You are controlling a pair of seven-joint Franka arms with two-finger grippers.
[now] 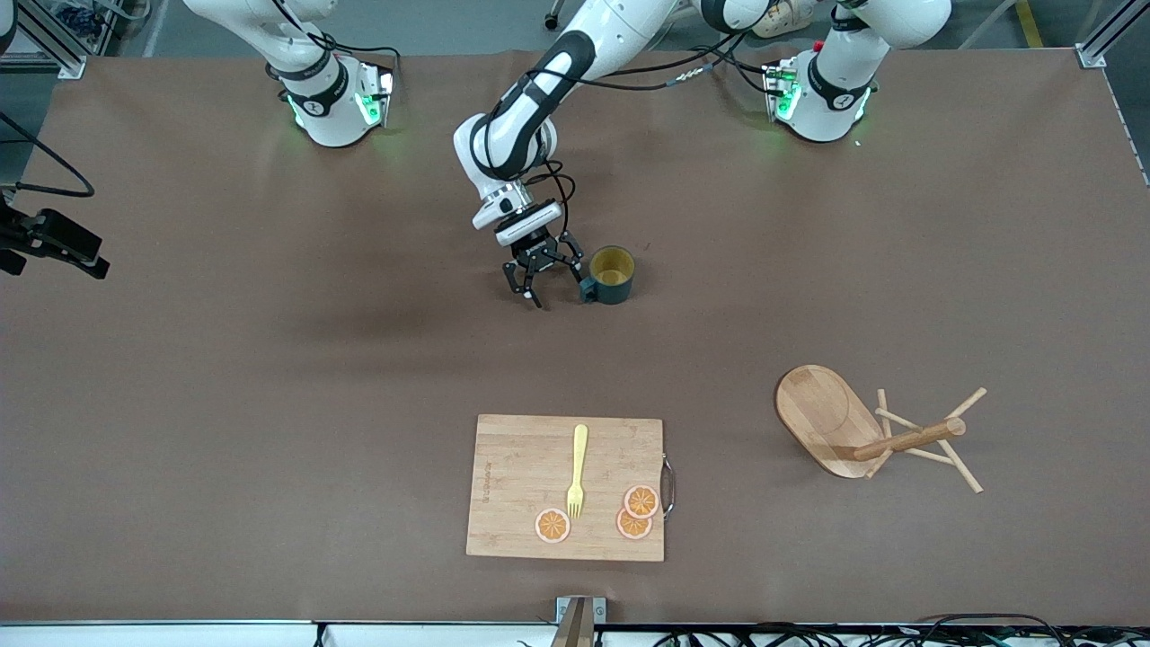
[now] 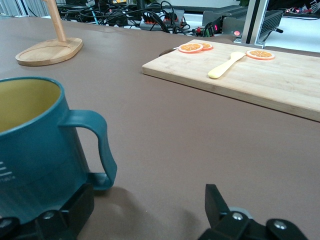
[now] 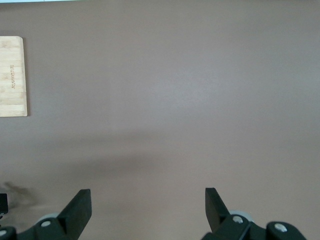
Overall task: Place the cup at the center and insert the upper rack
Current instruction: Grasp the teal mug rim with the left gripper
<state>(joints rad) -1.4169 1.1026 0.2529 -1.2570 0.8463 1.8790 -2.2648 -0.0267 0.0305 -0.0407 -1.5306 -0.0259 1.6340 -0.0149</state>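
A: Near the middle of the table (image 1: pixel 269 404), what stands there?

B: The cup (image 1: pixel 612 274), upright, its yellow inside showing. Its handle points toward the right arm's end of the table.

A: And the left gripper (image 1: pixel 542 280)?

B: It sits low, just beside the cup on the handle side. Its fingers (image 2: pixel 216 204) are spread wide and hold nothing. In the left wrist view the cup (image 2: pixel 35 145) fills the corner, with the handle between the two fingers but not clamped.

A: Which arm is that one?

B: The arm from the base at the left arm's end; it reaches across to the centre.

A: Where is the right gripper (image 3: pixel 148 210)?

B: Its wrist view shows it over bare table, fingers wide apart and empty. It shows at the edge of the front view; that arm waits.

A: And the rack (image 1: pixel 862 431)?

B: Standing upright, well apart from the cup, nearer to the front camera and toward the left arm's end. Its oval base lies flat on the table and its pegs point out to several sides.

A: Anything else?

B: A cutting board (image 1: pixel 521 485) lies nearer to the front camera than the cup. On it lie a yellow fork (image 1: pixel 578 472) and three orange slices (image 1: pixel 641 500).
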